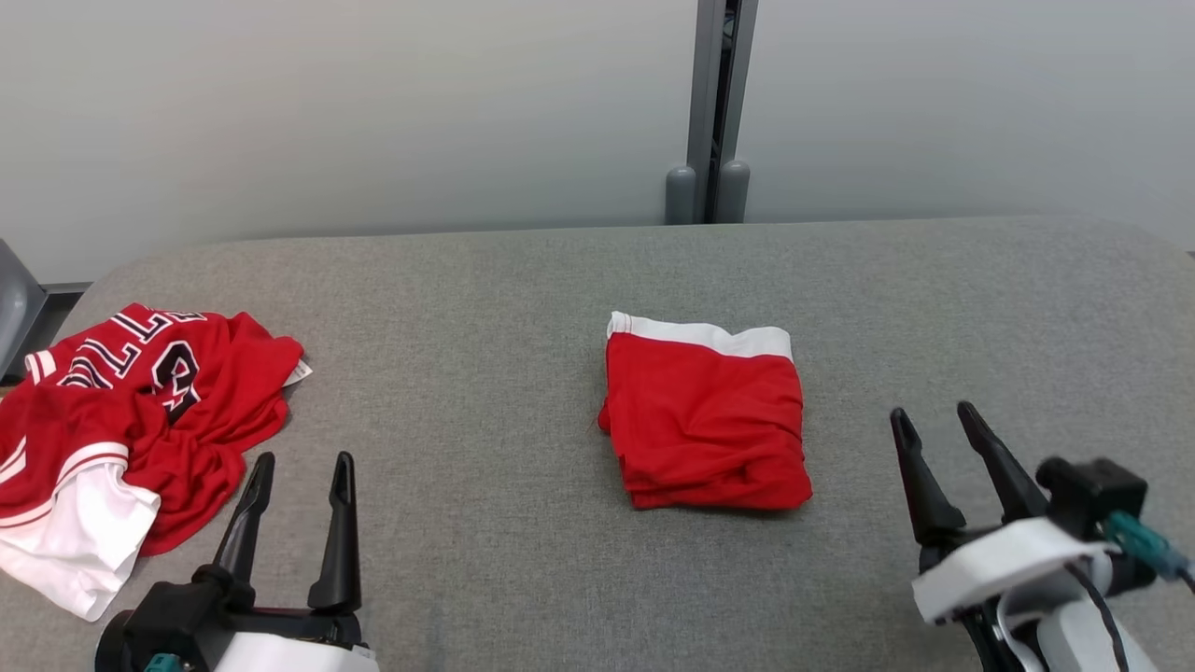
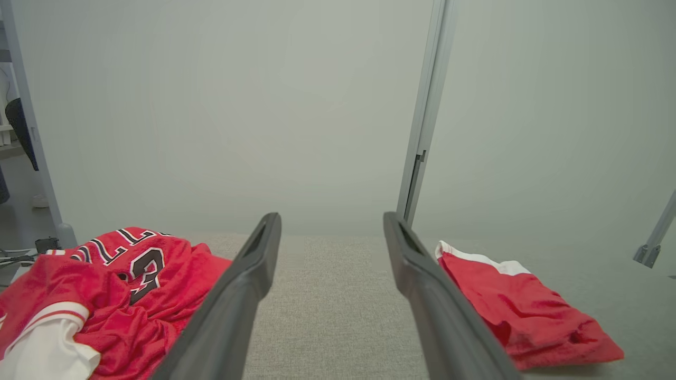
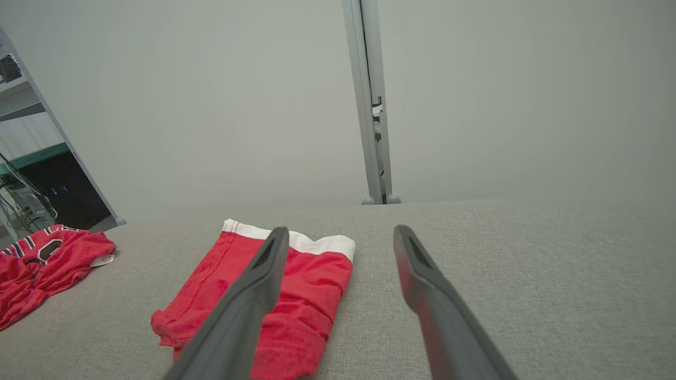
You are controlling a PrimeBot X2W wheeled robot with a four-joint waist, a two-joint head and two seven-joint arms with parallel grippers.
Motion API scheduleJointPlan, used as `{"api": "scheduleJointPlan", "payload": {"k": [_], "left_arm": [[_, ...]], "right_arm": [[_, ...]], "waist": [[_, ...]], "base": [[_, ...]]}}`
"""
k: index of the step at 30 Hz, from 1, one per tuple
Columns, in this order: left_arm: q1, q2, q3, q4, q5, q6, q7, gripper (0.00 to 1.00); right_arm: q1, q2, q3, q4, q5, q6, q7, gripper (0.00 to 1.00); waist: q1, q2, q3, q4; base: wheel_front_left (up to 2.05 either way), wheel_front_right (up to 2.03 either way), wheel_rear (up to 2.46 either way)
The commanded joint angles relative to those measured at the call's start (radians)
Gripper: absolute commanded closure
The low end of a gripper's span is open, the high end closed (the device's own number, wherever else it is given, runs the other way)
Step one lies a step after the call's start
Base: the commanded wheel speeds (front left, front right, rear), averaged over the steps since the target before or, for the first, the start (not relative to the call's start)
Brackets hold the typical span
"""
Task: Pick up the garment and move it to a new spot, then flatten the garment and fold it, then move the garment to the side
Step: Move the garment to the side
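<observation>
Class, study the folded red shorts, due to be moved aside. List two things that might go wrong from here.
1. The folded red shorts are rumpled along the near edge; pinching only the top layer may pull the fold open.
2. The crumpled red jersey lies beside the left gripper, whose jaws stand open; a leftward move may snag it.

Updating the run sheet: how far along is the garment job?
Done: the red garment lies folded in a compact block midway across the grey surface, white band at its far edge. In hand: nothing; the left gripper and right gripper hover open, fingers clear of the cloth. Left: moving the folded piece to the side. A crumpled red jersey lies at the left edge.
</observation>
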Motion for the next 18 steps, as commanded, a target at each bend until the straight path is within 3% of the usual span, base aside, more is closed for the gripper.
{"api": "scheduleJointPlan", "payload": {"k": [1, 8, 12, 18], "left_arm": [[-0.011, 0.003, -0.008, -0.004, -0.002, 0.006, 0.000, 0.00], [-0.050, 0.003, -0.038, -0.005, -0.025, 0.008, 0.000, 0.00], [-0.082, 0.003, -0.056, 0.007, -0.039, 0.009, 0.000, 0.00], [-0.113, 0.003, -0.067, 0.020, -0.050, 0.008, 0.000, 0.00]], "right_arm": [[-0.045, -0.003, 0.005, 0.019, -0.010, 0.002, 0.033, 0.00], [-0.245, -0.001, 0.000, 0.137, 0.020, 0.002, 0.245, 0.00], [-0.387, 0.003, -0.055, 0.280, 0.034, 0.002, 0.405, 0.00], [-0.484, -0.008, -0.107, 0.438, 0.016, 0.002, 0.504, 0.00]], "waist": [[0.0000, -0.0001, 0.009, 0.006], [0.0000, -0.0001, 0.070, 0.049], [0.0000, -0.0001, 0.109, 0.099], [0.0000, -0.0001, 0.138, 0.158]], "base": [[0.00, 0.00, 0.00], [0.00, 0.00, 0.00], [0.00, 0.00, 0.00], [0.00, 0.00, 0.00]]}}
